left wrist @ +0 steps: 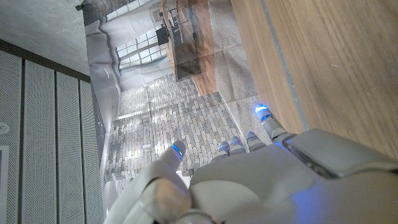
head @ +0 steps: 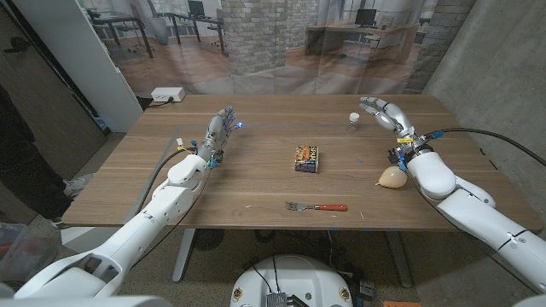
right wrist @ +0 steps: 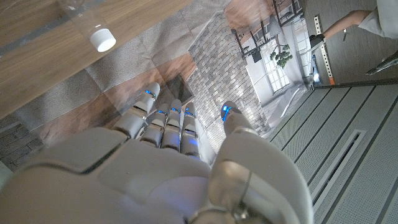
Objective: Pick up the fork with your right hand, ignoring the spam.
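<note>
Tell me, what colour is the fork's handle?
Red, on a silvery metal fork. It shows best in the head view, near the table's front edge.

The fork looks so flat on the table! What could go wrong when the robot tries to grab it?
The fork lies flat, so the right robot hand might only push it along the table. That hand is far off by a small bottle and could knock it when moving. The spam sits just beyond the fork and might get bumped.

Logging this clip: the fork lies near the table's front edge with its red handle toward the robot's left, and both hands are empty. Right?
Not quite. In the head view the fork has its red handle toward the robot's right. The left hand and right hand are indeed empty.
</note>
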Controlling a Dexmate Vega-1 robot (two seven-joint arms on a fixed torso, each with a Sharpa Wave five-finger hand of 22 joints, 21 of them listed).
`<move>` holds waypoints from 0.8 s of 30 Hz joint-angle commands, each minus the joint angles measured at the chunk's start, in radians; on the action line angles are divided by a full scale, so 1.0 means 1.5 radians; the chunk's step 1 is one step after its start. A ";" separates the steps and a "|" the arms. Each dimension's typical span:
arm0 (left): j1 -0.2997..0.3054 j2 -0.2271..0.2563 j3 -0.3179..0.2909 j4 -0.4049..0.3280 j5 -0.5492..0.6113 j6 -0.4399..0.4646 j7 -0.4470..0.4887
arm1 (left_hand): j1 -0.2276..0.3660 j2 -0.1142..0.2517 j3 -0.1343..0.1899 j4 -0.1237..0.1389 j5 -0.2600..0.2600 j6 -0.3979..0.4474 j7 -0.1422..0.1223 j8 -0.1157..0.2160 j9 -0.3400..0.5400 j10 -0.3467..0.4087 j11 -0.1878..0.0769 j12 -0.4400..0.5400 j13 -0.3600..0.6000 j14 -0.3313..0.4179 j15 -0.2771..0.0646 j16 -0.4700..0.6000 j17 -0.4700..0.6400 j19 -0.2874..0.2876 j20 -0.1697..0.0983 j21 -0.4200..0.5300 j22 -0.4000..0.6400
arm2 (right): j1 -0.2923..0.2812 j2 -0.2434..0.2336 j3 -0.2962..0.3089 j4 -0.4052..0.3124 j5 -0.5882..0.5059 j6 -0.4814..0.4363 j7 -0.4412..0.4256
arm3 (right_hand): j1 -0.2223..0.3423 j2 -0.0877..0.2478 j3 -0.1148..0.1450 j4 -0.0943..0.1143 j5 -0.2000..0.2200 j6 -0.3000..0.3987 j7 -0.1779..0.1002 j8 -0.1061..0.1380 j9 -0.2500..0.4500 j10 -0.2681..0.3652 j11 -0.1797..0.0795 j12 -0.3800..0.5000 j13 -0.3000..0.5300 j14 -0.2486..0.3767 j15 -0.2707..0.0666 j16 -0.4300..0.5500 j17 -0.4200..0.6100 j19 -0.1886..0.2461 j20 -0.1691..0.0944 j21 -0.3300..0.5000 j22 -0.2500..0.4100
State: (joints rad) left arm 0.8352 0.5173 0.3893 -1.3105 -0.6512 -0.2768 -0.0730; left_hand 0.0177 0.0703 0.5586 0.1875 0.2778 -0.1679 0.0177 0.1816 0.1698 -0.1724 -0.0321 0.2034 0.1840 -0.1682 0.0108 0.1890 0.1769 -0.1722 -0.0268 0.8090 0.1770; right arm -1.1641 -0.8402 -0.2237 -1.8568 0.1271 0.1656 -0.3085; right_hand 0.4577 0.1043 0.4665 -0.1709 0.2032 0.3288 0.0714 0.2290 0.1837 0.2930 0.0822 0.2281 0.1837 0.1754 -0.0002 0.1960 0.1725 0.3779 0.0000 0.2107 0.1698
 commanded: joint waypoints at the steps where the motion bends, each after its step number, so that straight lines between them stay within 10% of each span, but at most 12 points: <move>1: 0.007 0.005 -0.001 -0.013 0.000 0.004 0.004 | 0.003 0.072 0.003 -0.003 0.002 -0.054 0.004 0.002 0.002 -0.044 0.005 0.002 0.001 -0.042 0.004 0.004 0.002 -0.089 0.006 -0.004 0.002 | -0.045 -0.024 0.032 -0.055 -0.041 -0.024 -0.012 | 0.010 0.000 0.003 -0.004 -0.002 0.003 -0.002 -0.001 0.002 0.008 -0.001 -0.001 0.003 0.003 -0.002 -0.001 0.001 0.001 -0.001 -0.003 0.002; 24: 0.009 0.005 0.002 -0.014 -0.001 0.004 -0.001 | 0.003 0.072 0.003 -0.003 0.003 -0.053 0.005 0.001 0.002 -0.044 0.005 0.001 0.001 -0.042 0.005 0.003 0.002 -0.088 0.006 -0.007 0.002 | -0.141 -0.065 0.098 -0.171 -0.154 -0.118 -0.015 | 0.021 -0.006 0.003 -0.004 -0.004 0.006 -0.005 -0.004 0.002 0.013 -0.007 -0.005 0.003 0.007 -0.004 -0.003 0.001 0.000 0.000 -0.005 0.002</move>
State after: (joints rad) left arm 0.8475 0.5252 0.3891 -1.3308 -0.6507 -0.2720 -0.0695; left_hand 0.0177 0.0703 0.5586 0.1875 0.2777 -0.1678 0.0177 0.1815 0.1698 -0.1724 -0.0321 0.2033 0.1838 -0.1715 0.0141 0.1890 0.1770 -0.1722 -0.0268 0.8024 0.1771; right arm -1.3047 -0.9109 -0.1250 -2.0303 -0.0238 0.0570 -0.3332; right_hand 0.4740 0.0981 0.4696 -0.1740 0.1996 0.3343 0.0659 0.2253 0.1837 0.3038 0.0714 0.2205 0.1837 0.1808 -0.0057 0.1922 0.1725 0.3778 0.0000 0.2029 0.1698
